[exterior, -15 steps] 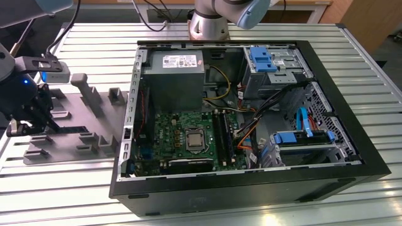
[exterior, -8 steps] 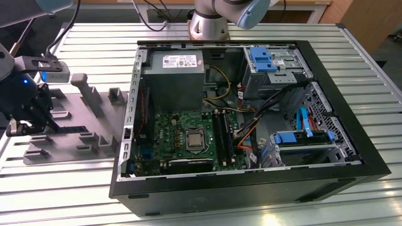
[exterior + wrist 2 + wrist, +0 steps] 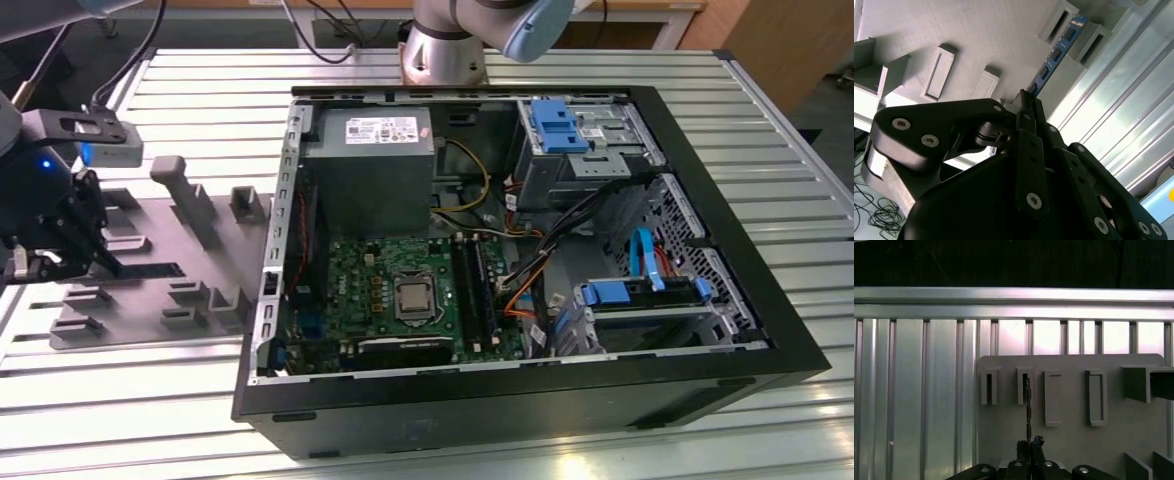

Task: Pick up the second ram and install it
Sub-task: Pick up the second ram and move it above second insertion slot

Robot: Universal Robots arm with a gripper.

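End effector (image 3: pixel 1026 97): poised over the grey tray (image 3: pixel 147 225), its fingers closed together on the near end of the ram (image 3: pixel 1054 57). It appears to be grasping the stick. I cannot confirm how firm the hold is.

Ram: held on edge above the tray, its far end clear of the two slotted posts. In the first wrist view it runs as a thin dark line from the fingers towards a post. It has been lifted.

Tray: lying on the slatted worktop (image 3: pixel 134 400). The open case (image 3: pixel 534 405) sits beside the tray, on the exterior view's right, with the board's black slots (image 3: pixel 470 285) well apart from the tray.

Step in hand, in my judgement: pick-up, with the ram grasped and lifted clear; installation not begun.

Requirement: the carry to the board calls for a steady, untwisted hold, since the stick is thin and held by one end.
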